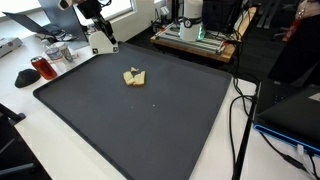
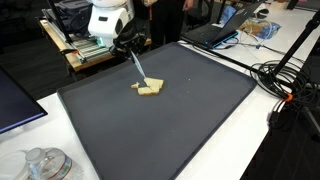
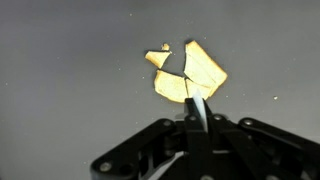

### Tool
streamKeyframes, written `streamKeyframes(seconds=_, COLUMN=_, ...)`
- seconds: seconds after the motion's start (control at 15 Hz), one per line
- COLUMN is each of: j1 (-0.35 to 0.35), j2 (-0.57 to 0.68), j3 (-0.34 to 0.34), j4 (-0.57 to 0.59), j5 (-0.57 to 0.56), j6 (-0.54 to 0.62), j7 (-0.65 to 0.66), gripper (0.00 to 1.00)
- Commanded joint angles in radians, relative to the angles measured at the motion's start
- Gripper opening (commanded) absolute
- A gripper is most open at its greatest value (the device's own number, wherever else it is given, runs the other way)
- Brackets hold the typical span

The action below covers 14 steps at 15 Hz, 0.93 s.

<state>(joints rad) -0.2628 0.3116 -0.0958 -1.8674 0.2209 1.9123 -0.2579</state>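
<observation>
Several pale yellow flat pieces (image 3: 188, 70) lie in a small cluster on a dark grey mat, seen in both exterior views (image 1: 134, 76) (image 2: 149, 88). My gripper (image 3: 196, 120) is shut on a thin whitish blade-like tool (image 3: 197, 106). The tool slants down from the gripper (image 2: 128, 42) towards the cluster (image 2: 137, 66), and its tip is in the air, short of the cluster. In an exterior view the gripper (image 1: 100, 28) hangs over the mat's far corner. The tip does not touch the pieces.
The mat (image 1: 150, 120) (image 2: 170, 130) covers most of a white table. A red cup (image 1: 45, 68) and a black bowl (image 1: 27, 77) stand off the mat. A laptop (image 2: 215, 30), cables (image 2: 285, 75), a plastic bottle (image 2: 45, 165) and a wooden rack of equipment (image 1: 195, 38) surround it.
</observation>
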Motion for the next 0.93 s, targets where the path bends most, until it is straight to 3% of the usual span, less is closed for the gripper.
streamKeyframes(seconds=0.0, j1=-0.043, j2=-0.06, j3=-0.02, j4=-0.067, j5=0.118, j6=0.002, j7=-0.056, gripper=0.01)
streamKeyframes(seconds=0.53, j1=-0.103, j2=-0.135, j3=-0.061, j4=-0.24, j5=0.387, j6=0.057, j7=-0.205, gripper=0.01)
streamKeyframes(seconds=0.87, j1=-0.097, j2=-0.187, j3=-0.098, j4=-0.378, j5=0.49, j6=0.153, j7=-0.312, gripper=0.01)
